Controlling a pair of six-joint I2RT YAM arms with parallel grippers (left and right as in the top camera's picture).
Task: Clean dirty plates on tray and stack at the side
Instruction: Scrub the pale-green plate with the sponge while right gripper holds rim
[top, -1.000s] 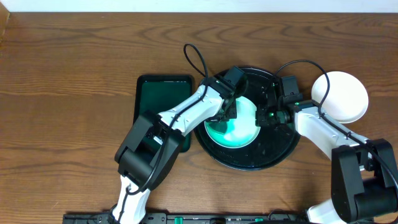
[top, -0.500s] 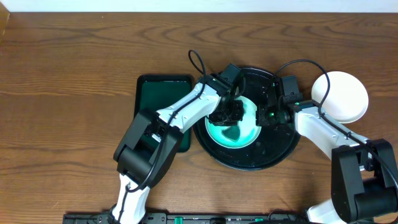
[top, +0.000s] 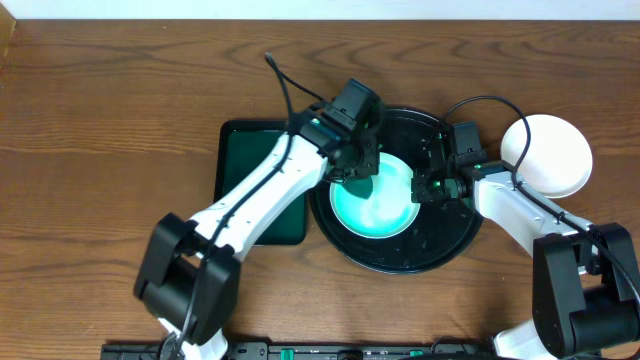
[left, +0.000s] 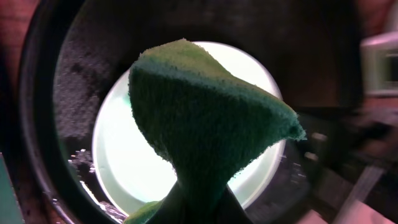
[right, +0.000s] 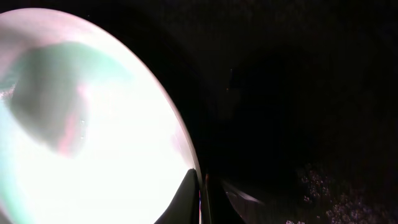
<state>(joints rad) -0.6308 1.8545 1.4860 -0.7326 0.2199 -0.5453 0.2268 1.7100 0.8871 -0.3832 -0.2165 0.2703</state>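
Two plates (top: 385, 210) are counted, along with one round black tray (top: 440, 242), one green rectangular tray (top: 240, 160) and one green sponge (left: 205, 118).

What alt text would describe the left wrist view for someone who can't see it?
A folded green sponge, pinched from below by the left gripper, fills the centre, in front of a pale plate lying in the black tray.

The green sponge (left: 205, 118) hides much of the plate (left: 124, 155), and the tray (left: 74, 62) blurs rightward.
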